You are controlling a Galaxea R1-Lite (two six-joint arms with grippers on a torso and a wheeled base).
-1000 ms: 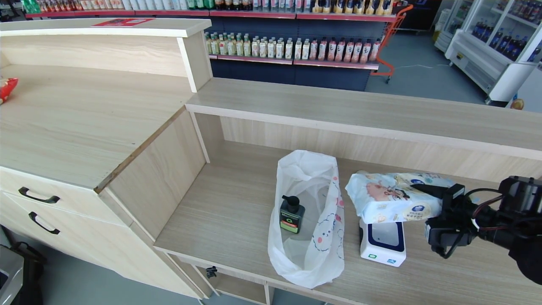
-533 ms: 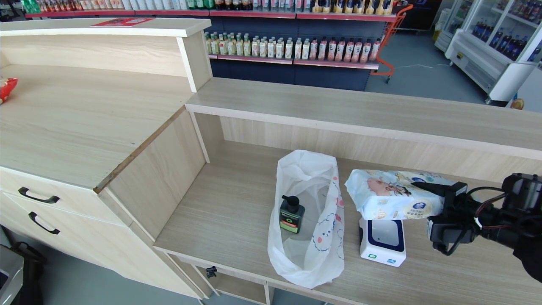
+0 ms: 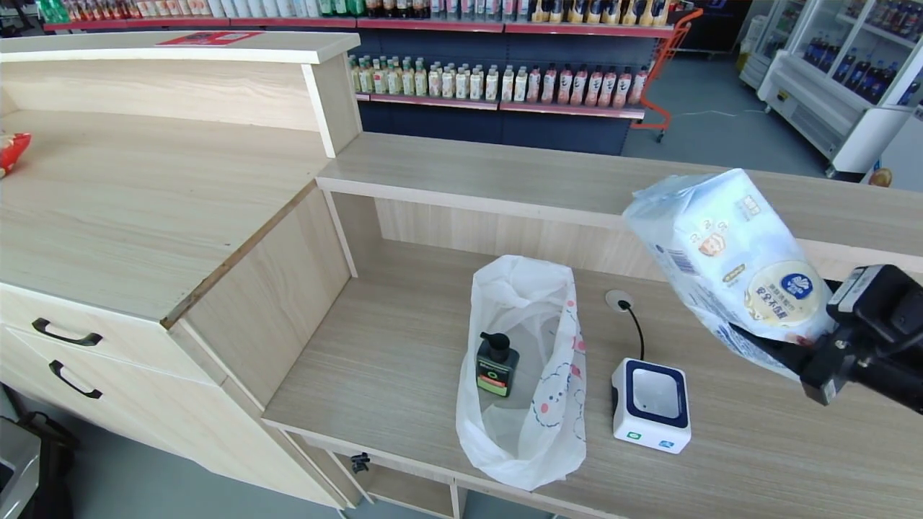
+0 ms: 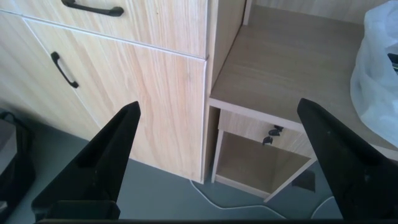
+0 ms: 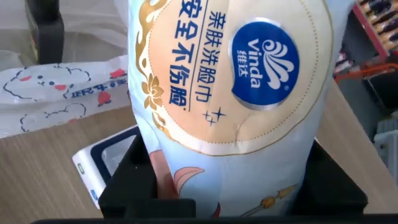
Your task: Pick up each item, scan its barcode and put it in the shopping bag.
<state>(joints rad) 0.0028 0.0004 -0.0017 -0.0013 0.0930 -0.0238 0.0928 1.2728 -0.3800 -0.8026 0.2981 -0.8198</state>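
**Now: tissue pack (image 3: 728,259) aloft, barcode (image 3: 676,261) not yet facing the scanner (image 3: 651,404)**

My right gripper (image 3: 775,346) pinches the tissue pack by its lower end. The pack stands tilted in the air, above and to the right of the scanner, well clear of the counter (image 3: 389,360). My left gripper (image 4: 219,104) hangs with fingers spread wide, off the counter's front edge near the drawers (image 3: 79,346). An open shopping bag (image 3: 530,432) lies just left of the scanner, with a pump bottle (image 3: 497,364) already inside.

Judgement: the step in hand is the scan. The barcode sits on the pack's side face, turned toward the bag rather than down (the scanner looks up).

To do it well:
- Roll the wrist until that face looks down.
- Bring it level over the scanner, near but not pressing.
- Hold steady there.

The wrapper is soft and gripped at one end only, so the far end may sag. Keep the moves slow.
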